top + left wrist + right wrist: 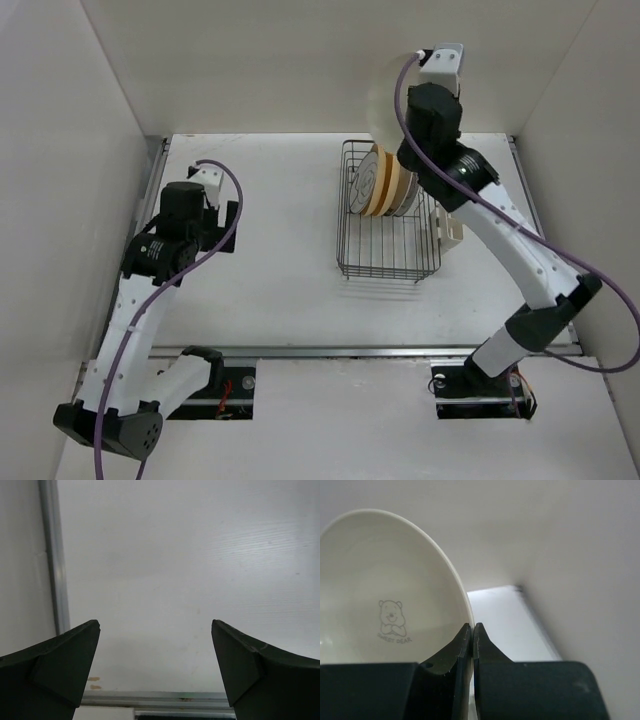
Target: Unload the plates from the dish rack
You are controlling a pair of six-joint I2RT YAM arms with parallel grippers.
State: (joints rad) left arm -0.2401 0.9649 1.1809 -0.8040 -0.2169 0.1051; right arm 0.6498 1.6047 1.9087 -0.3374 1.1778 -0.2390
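Left of the top view: the left gripper (230, 225) hangs over the white table (280, 290). In the left wrist view its two dark fingers (60, 660) stand wide apart with nothing between them, only bare tabletop and a grey metal rail (52, 555) along the left edge.

Centre: the rectangular dark wire dish rack (390, 272) sits on the table. At its far end, plates stand on edge, packed together: a white plate with thin dark rings (365, 180) faces left, with a yellow-orange plate (393, 190) touching behind it.

Upper centre-right: a cream round plate (385, 100) is held up above the rack's far end, against the back wall. The right wrist view shows the right gripper (471, 630) closed tight on the plate's rim, whose inner face bears a small bear drawing (391, 617).

Right: a white plastic cutlery holder (450, 232) is clipped to the rack's right side.
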